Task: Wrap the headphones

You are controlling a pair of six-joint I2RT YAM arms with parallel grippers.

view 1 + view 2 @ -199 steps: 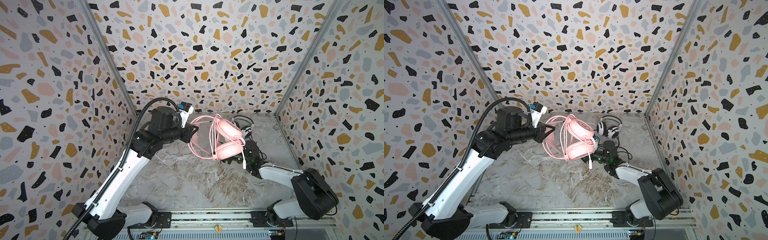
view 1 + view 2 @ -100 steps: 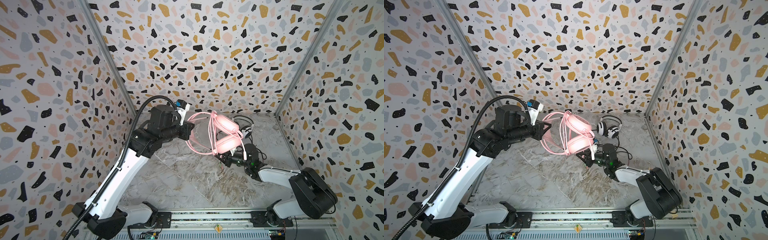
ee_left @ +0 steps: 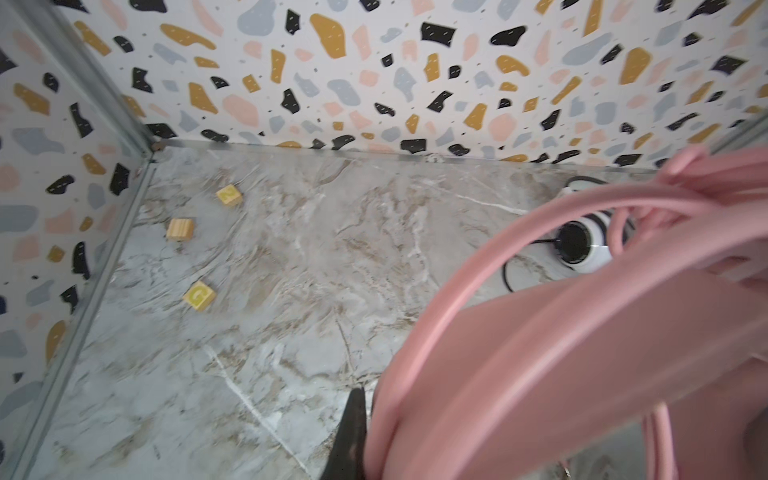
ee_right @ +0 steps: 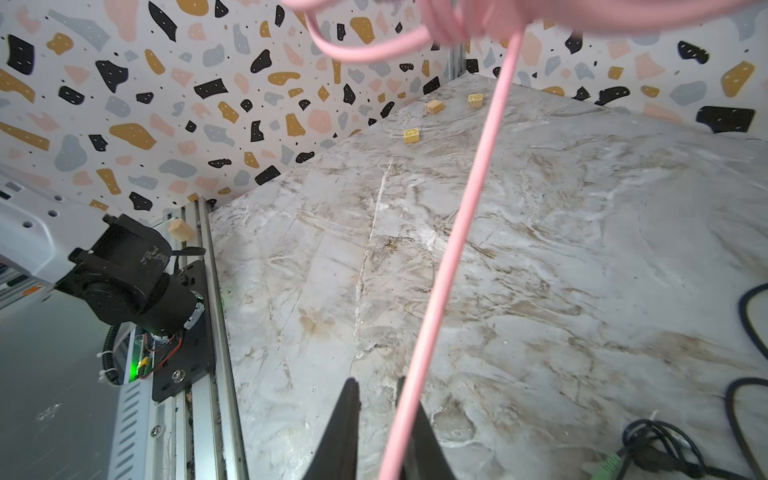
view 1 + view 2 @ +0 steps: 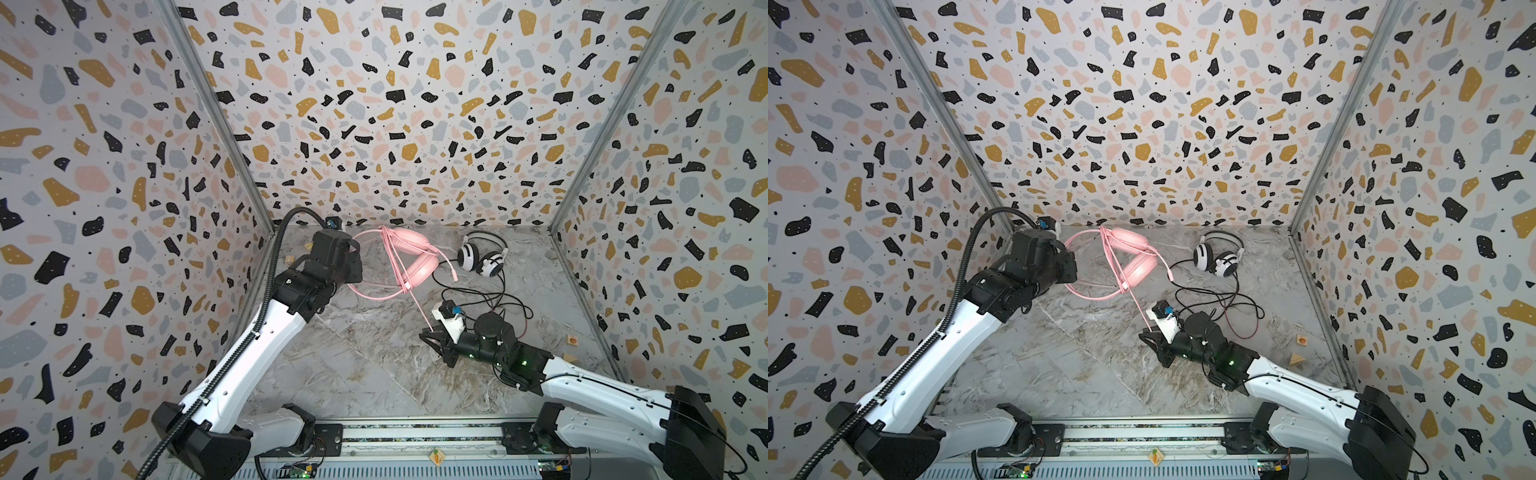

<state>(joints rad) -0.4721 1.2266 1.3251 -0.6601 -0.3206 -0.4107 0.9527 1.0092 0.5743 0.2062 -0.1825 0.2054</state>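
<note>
The pink headphones [image 5: 415,257] [image 5: 1136,266] hang near the back wall, with my left gripper [image 5: 358,266] [image 3: 368,395] shut on their headband [image 3: 540,332]. One black finger shows beside the band; the other is hidden behind it. Part of the pink cord is looped around the headset. From there the pink cord [image 5: 419,307] [image 4: 457,232] runs taut down to my right gripper [image 5: 429,332] [image 4: 376,380], which is well above the floor and shut on it. The white-and-black headphones [image 5: 482,257] [image 5: 1219,257] lie at the back right, their black cord [image 5: 490,299] loose on the floor.
Small wooden blocks lie near the left wall [image 3: 199,295] [image 3: 179,229] and by the right wall [image 5: 572,340]. The black cord's green plug [image 4: 611,461] rests close to my right arm. Patterned walls close three sides; a metal rail [image 5: 415,432] runs along the front.
My right gripper has closed on the pink cord and drawn it taut toward the front. My left arm has carried the pink headphones back and left, toward the far wall.
</note>
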